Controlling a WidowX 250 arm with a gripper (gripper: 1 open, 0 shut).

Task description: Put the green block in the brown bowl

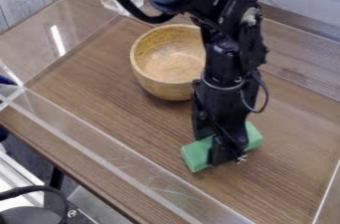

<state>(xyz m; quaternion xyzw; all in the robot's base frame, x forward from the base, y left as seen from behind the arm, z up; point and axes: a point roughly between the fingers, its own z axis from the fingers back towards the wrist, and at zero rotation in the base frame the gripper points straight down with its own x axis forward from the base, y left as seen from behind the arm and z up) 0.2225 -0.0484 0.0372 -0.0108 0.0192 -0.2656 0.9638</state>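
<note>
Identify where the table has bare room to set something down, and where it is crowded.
Bare wood lies left of the brown bowl toward the clear wall, and along the near edge left of the green block. The crowded part is between bowl and block, where the claw stands.

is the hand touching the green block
Touching. The camera view shows the hand pointing down, its fingers closed on the green block, which lies on the table.
</note>
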